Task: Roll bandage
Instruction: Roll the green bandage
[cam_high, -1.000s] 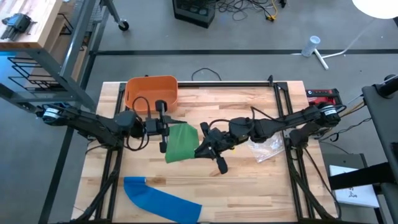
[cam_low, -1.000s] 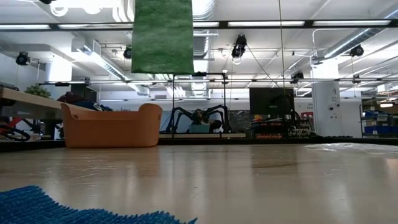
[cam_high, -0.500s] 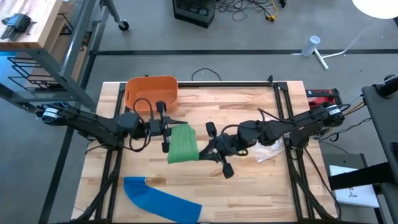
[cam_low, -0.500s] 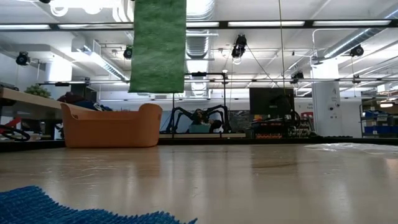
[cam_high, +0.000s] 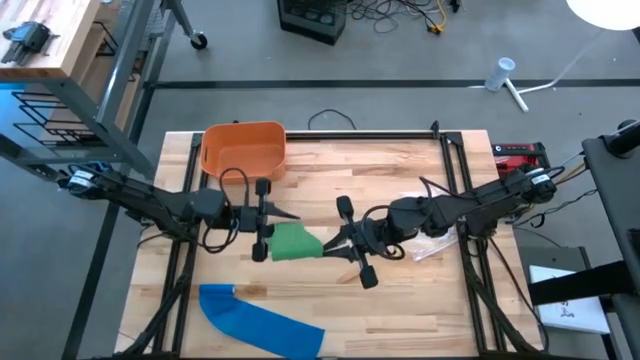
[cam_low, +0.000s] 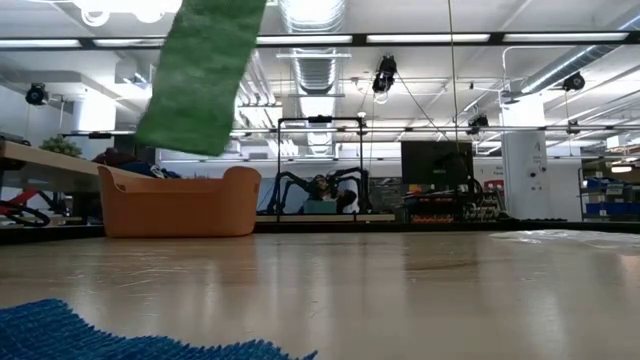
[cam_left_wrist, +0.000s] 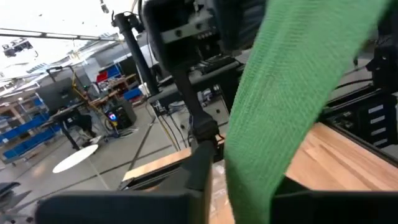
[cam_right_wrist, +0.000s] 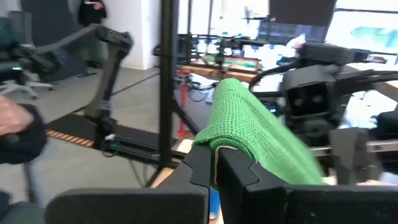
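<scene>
**Green bandage aloft between two arms**

Green woven bandage (cam_high: 293, 243) hangs at frame centre in the high view, soft, light and floppy; best taken by its end edge. Right gripper (cam_high: 343, 245) is clamped on one end. Left gripper (cam_high: 262, 219) sits just beside it; whether it grips is unclear. Upper part is cut off in the low view.

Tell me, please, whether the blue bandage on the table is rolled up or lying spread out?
Spread out. The blue bandage lies flat as a long strip on the wooden table; no roll shows in the high view.
</scene>
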